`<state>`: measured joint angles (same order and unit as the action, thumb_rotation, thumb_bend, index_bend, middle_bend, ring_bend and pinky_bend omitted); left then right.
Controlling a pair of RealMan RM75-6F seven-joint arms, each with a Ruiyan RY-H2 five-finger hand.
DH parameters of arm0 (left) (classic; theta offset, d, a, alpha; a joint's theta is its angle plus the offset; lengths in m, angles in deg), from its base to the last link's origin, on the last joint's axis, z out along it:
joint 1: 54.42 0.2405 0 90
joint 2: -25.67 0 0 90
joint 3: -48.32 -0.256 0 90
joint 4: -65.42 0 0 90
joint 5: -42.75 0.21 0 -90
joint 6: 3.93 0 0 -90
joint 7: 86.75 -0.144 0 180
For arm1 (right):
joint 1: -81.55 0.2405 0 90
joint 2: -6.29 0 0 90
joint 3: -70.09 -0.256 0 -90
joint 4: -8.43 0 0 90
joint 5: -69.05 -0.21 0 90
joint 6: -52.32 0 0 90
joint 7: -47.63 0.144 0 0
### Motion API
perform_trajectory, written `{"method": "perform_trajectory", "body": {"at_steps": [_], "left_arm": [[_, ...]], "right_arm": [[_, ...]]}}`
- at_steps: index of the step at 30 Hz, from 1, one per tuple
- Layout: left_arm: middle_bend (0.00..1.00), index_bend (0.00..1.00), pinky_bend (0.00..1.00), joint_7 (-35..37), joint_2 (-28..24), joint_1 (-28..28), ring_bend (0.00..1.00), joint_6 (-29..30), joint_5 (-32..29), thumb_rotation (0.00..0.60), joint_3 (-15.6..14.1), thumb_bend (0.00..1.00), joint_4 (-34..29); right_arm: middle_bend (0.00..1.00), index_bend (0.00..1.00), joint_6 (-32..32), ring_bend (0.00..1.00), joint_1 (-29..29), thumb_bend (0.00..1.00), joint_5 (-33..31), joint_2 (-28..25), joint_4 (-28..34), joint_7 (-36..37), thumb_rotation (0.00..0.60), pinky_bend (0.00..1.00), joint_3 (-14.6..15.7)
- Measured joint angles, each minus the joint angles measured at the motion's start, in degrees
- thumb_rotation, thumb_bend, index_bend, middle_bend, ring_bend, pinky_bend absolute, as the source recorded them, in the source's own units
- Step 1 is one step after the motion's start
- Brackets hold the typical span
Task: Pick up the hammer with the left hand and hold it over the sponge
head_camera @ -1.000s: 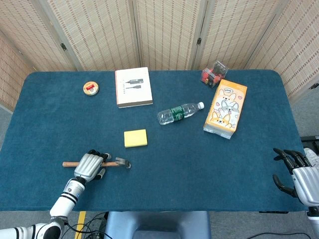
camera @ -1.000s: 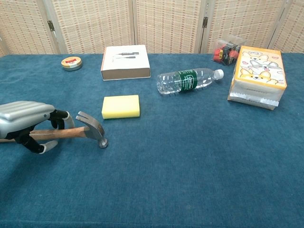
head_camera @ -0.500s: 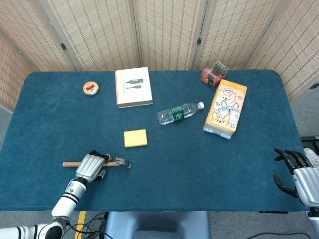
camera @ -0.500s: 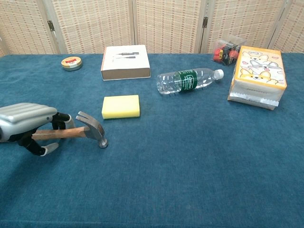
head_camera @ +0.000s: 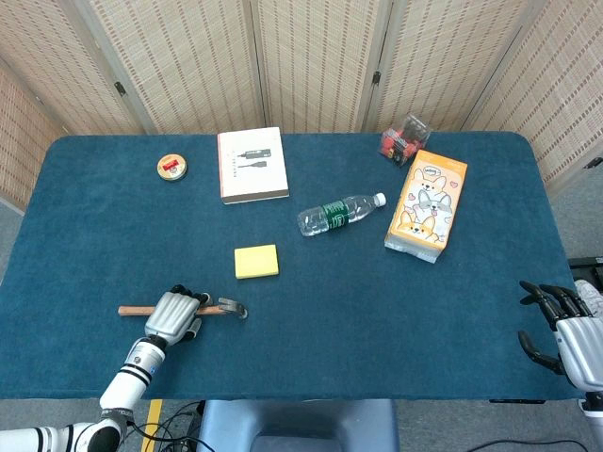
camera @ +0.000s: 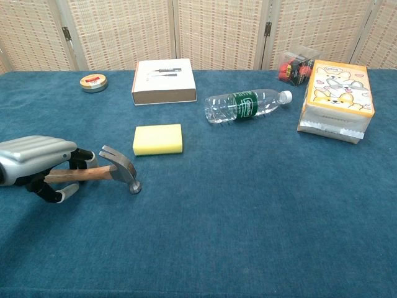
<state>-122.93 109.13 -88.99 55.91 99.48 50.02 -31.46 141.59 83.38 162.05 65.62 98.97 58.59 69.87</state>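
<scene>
Two views are showing the same blue table [head_camera: 377,311]. In the chest view the left hand [camera: 38,162] is wrapping its fingers [camera: 54,194] around the wooden handle of the hammer [camera: 115,170], whose steel head is touching the cloth; the head view is showing the hand [head_camera: 174,314] only from above, covering the middle of the handle, with the handle's free end sticking out to the left and the hammer [head_camera: 229,307] head lying to the right. The head view alone is showing the right hand [head_camera: 562,327] at the table's near right corner, holding nothing, its dark fingers curving apart.

The yellow sponge [head_camera: 256,261] is lying flat just beyond the hammer head, apart from it; the chest view is placing the sponge [camera: 158,139] up and to the right of the head. Farther back are lying a white box [camera: 164,81], a round tin [camera: 93,82], a clear bottle [camera: 245,105] on its side with a green label, and a carton [camera: 336,99] printed with cartoon dogs. A small clear case [head_camera: 405,139] with red and black contents is standing beside the carton's far end.
</scene>
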Motion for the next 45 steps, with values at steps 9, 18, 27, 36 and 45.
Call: {"method": "perform_trajectory", "body": {"at_steps": [9, 18, 27, 36, 45], "left_arm": [[0.48, 0.38, 0.23, 0.7, 0.1, -0.1, 0.38, 0.3, 0.3, 0.598, -0.3, 0.62, 0.5], [0.53, 0.42, 0.23, 1.5, 0.1, 0.2, 0.42, 0.5, 0.9, 0.600, -0.7, 0.62, 0.9], [0.65, 0.54, 0.24, 4.4, 0.6, 1.1, 0.52, 1.7, 4.5, 0.600, -1.2, 0.62, 2.4], [0.77, 0.65, 0.31, 11.6, 0.7, 2.7, 0.61, 3.5, 11.7, 0.600, -1.7, 0.64, 4.8], [0.87, 0.75, 0.62, 26.0, 0.6, 3.7, 0.70, 8.1, 23.0, 0.600, -1.1, 0.65, 8.3]], "right_arm": [[0.34, 0.16, 0.0, 0.18, 0.0, 0.30, 0.0, 0.0, 0.1, -0.1, 0.600, 0.18, 0.0], [0.34, 0.16, -0.1, 0.18, 0.0, 0.30, 0.1, -0.1, 0.4, -0.3, 0.600, 0.18, 0.0], [0.34, 0.16, -0.2, 0.18, -0.1, 0.30, 0.0, -0.2, 0.5, -0.4, 0.600, 0.18, 0.0], [0.34, 0.16, -0.2, 0.18, -0.1, 0.30, -0.1, -0.2, 0.9, -0.9, 0.600, 0.18, -0.1], [0.34, 0.16, -0.4, 0.18, 0.1, 0.30, 0.0, -0.4, 1.7, -1.7, 0.600, 0.18, -0.2]]}}
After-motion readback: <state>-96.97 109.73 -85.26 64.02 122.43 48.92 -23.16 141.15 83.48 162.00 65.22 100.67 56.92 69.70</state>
